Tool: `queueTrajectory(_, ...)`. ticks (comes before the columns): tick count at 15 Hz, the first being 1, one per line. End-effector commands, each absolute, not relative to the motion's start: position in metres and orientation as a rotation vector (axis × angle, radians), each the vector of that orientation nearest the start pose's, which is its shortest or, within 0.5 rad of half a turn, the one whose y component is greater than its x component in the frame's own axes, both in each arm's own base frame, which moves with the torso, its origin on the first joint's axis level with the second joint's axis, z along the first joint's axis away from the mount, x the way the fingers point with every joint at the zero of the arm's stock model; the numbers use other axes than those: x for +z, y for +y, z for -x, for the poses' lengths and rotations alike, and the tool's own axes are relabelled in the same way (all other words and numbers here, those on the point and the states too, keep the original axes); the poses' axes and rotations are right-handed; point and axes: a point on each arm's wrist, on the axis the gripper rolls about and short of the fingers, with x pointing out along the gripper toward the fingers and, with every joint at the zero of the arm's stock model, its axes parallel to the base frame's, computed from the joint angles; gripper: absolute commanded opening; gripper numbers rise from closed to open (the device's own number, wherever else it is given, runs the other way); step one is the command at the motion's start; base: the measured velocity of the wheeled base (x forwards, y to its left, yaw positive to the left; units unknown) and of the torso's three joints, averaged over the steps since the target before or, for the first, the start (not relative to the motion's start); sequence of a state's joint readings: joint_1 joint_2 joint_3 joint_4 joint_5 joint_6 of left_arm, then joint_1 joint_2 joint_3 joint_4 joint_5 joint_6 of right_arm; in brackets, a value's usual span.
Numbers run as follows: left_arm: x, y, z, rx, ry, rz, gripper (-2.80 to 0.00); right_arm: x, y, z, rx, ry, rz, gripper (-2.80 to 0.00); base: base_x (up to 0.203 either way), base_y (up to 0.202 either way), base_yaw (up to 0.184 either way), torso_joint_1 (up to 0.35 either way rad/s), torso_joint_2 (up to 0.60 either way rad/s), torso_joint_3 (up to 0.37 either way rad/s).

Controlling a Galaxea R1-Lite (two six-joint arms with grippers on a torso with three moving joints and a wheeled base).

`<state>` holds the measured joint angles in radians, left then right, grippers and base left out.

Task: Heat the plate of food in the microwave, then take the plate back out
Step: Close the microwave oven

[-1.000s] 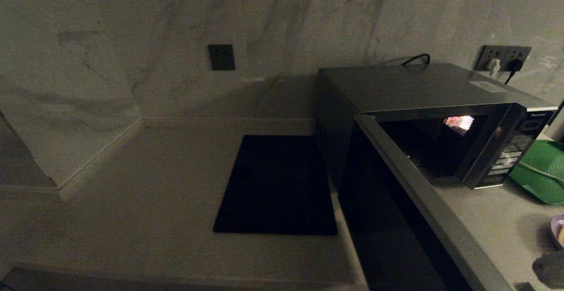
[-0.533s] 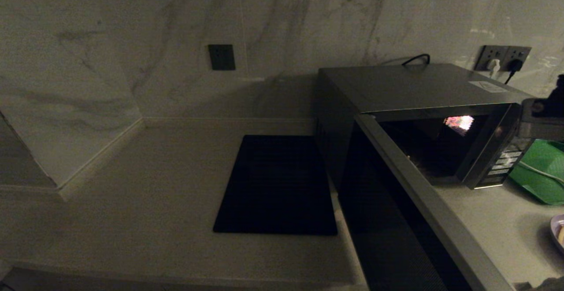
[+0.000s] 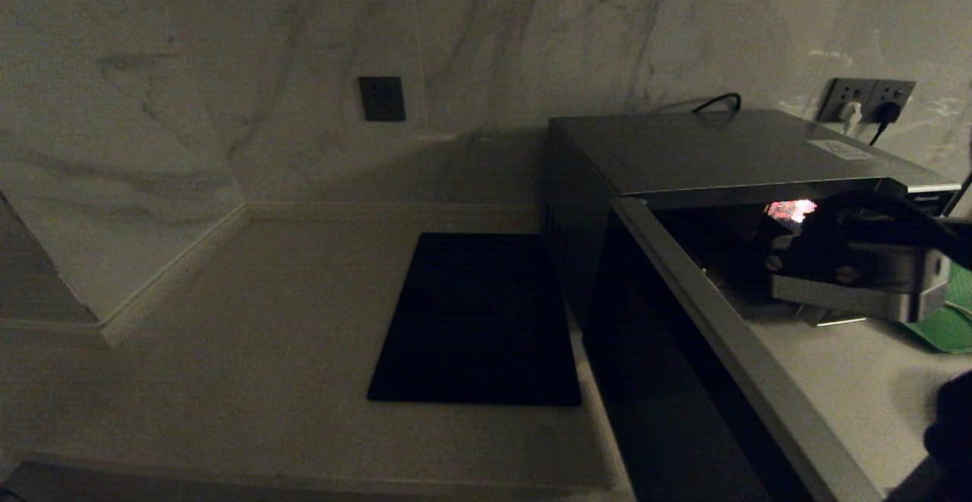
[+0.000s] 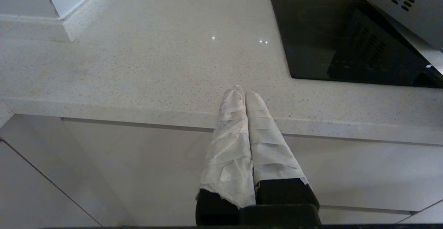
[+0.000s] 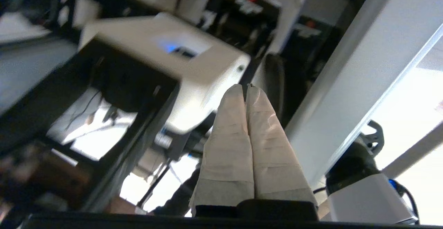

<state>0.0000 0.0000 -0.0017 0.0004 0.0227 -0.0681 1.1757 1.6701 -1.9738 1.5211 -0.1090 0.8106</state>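
- Your boxy silver-grey microwave (image 3: 729, 153) with the black button panel stands at the right of the pale speckled stone tabletop (image 3: 250, 335). Its dark glass door (image 3: 683, 380) hangs wide open toward the robot, so the opening step appears done.
- The cavity is dark in the head view. No plate can be made out inside it, though the right arm hides part of the opening.
- The small lilac-pink plate of fries does not show in any current view. The dark shape at the lower right edge of the head view covers that corner of the tabletop, where the plate lay earlier.
- The right gripper (image 5: 246, 92), with its white cloth-wrapped fingers (image 5: 230, 146) pressed together on nothing, is carried on the arm section (image 3: 858, 274) that crosses in front of the microwave's open front. Its wrist view looks away from the tabletop, toward blurred equipment.
- The left gripper (image 4: 242, 92) is parked at the front edge of the tabletop. Its wrapped fingers (image 4: 230, 135) are clenched and empty, beside the flat black square mat (image 3: 478, 320).
- A green tray (image 3: 949, 320) shows at the right edge, beyond the microwave.
- Judgement: you are near the end. Only closing the door appears to be left.
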Motion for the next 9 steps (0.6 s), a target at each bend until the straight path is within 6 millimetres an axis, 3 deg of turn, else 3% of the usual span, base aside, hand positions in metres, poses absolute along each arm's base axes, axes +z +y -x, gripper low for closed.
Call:
queueTrajectory(1, 0.076, 0.001, 0.023, 0.023, -0.002, 0.069, -2.8, 0.315, 0.205, -0.09, 0.332, 1.25, 0.102, -2.8, 0.0, 0.0, 0.0, 0.0, 0.0, 0.0)
queueTrajectory(5, 0.076, 0.001, 0.023, 0.023, -0.002, 0.069, -2.8, 0.3, 0.209, -0.097, 0.114, 1.152, 0.101, -2.8, 0.0, 0.0, 0.0, 0.0, 0.0, 0.0)
queueTrajectory(9, 0.076, 0.001, 0.023, 0.023, -0.002, 0.069, -2.8, 0.303, 0.195, -0.121, -0.117, 0.97, 0.018, -2.8, 0.0, 0.0, 0.0, 0.0, 0.0, 0.0)
